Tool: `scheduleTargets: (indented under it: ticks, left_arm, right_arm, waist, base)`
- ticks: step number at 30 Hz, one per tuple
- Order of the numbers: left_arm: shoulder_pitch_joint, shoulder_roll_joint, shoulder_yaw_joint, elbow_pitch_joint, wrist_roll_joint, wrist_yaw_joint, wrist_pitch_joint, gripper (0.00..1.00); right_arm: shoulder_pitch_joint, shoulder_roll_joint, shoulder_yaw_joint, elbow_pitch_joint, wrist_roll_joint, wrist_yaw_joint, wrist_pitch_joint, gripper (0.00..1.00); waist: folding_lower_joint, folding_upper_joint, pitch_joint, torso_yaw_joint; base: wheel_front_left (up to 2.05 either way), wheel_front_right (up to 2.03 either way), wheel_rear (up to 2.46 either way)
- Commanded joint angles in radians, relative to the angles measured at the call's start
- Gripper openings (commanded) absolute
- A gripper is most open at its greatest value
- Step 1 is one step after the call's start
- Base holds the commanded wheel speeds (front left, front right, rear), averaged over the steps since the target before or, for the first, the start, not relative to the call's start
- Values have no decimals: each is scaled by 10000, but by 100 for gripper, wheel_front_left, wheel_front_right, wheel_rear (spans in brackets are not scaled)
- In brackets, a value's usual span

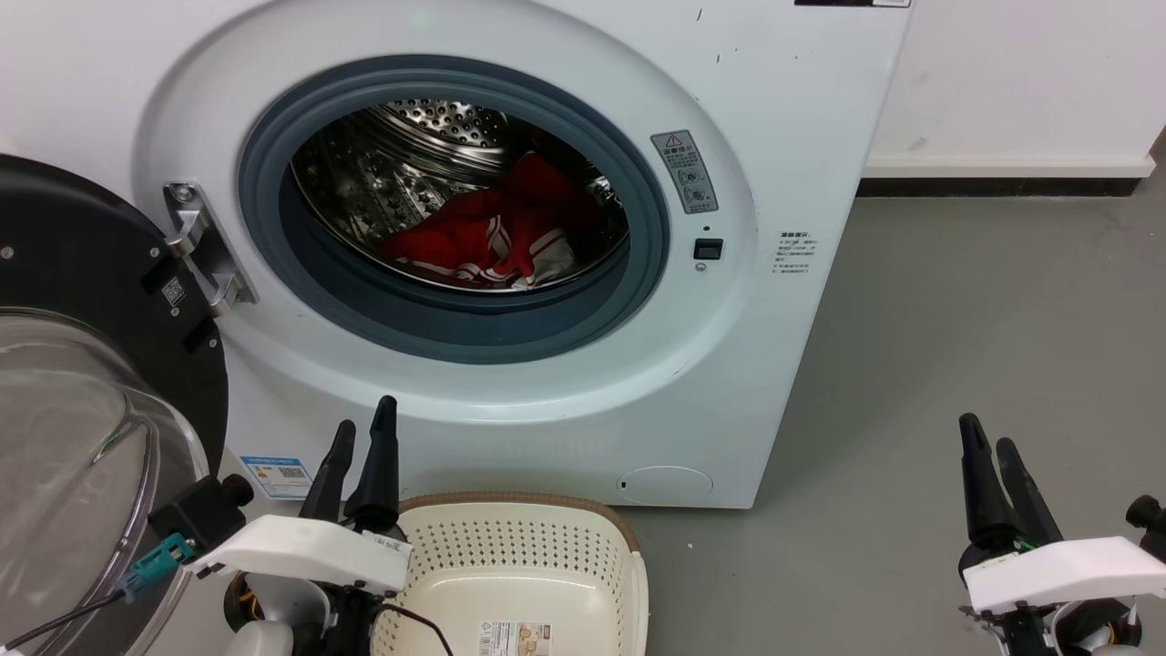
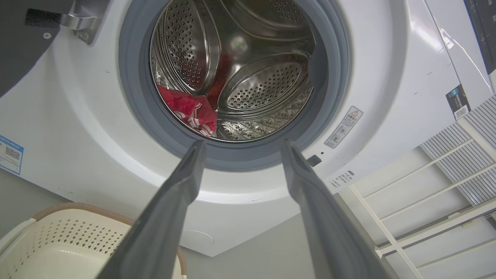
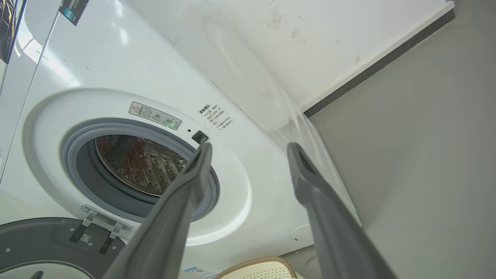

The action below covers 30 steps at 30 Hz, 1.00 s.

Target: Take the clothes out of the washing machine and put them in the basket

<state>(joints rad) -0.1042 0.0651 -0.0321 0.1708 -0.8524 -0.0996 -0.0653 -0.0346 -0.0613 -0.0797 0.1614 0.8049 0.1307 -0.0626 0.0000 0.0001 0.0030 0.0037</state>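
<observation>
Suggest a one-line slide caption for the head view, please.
Left gripper and right gripper, both open, before the open washing machine; clothes in its drum, basket on the floor.

We find the clothes (image 1: 483,239) inside the washing machine (image 1: 774,164). The basket (image 1: 519,565) sits on the floor (image 1: 956,364) before it, and the door (image 1: 82,383) hangs open at its left.

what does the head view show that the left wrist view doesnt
Head view adds: the right gripper with its fingers apart, the door's glass swung out at left, and the paper label in the basket.
Left wrist view adds: a white slatted grille at that view's right.
Both share: the washing machine, the red clothes lying in its drum, the basket, and the open left gripper.
</observation>
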Motion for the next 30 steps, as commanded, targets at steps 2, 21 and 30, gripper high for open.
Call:
scheduleTargets:
  ticks: [2, 21, 30]
  left_arm:
    - [-337, 159, -208, -26, 730, 109, -166, 100]
    - [-602, 450, -759, 349, 2952, 717, -703, 100]
    - [-683, 512, -941, 475, 3839, 918, -930, 100]
  right_arm:
    - [-9, 8, -12, -172, -726, 0, -146, 100]
    - [144, 74, 55, -504, -3333, 0, -260, 100]
    - [257, 84, 67, -666, -4319, 0, -225, 100]
  waist:
    - [0, -1, -6, -4]
    - [0, -1, -19, -36]
    - [0, -1, -21, -52]
  base:
    - [0, 0, 0]
    - [0, 0, 0]
    - [0, 0, 0]
